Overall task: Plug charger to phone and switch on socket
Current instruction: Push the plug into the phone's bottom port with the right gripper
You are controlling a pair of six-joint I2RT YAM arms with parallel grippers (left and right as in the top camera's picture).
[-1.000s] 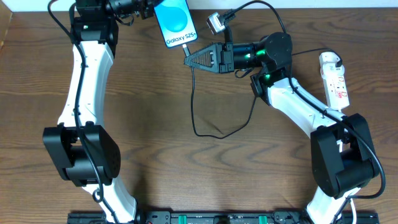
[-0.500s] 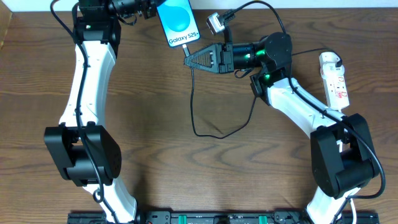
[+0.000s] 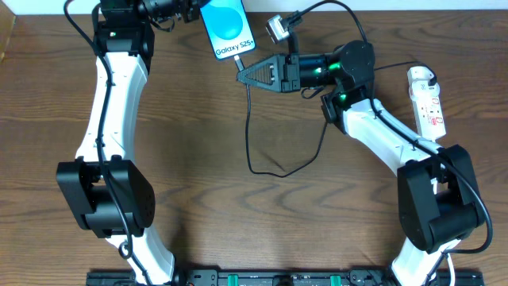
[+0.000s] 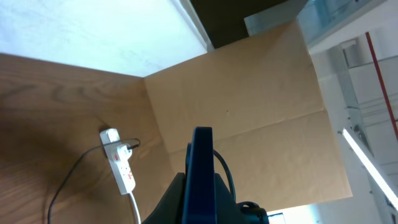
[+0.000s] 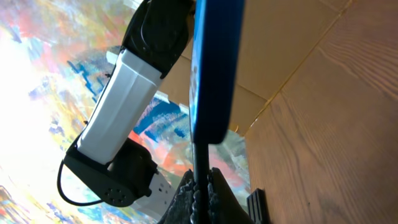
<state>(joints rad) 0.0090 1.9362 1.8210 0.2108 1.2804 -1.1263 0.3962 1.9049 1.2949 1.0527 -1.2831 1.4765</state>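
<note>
My left gripper (image 3: 193,13) is shut on the phone (image 3: 227,30), holding it up at the table's far edge with its lit blue screen facing the overhead camera. The left wrist view shows the phone (image 4: 203,174) edge-on between the jaws (image 4: 203,205). My right gripper (image 3: 244,74) is shut on the charger (image 3: 249,127) near its plug tip, which meets the phone's bottom edge. In the right wrist view the charger (image 5: 201,162) runs straight up from the jaws (image 5: 200,186) into the phone (image 5: 214,68). The socket (image 3: 429,103) lies at the far right, also in the left wrist view (image 4: 119,162).
The charger's slack loops on the wooden table (image 3: 198,183) below the right gripper. The right gripper's small silver camera sits beside the phone. Cardboard walls stand at the table's left and right sides. The socket's white cord (image 4: 135,208) trails toward the front.
The right gripper has edged slightly right with the charger tip at the phone's bottom edge. The phone and left arm have barely moved.
</note>
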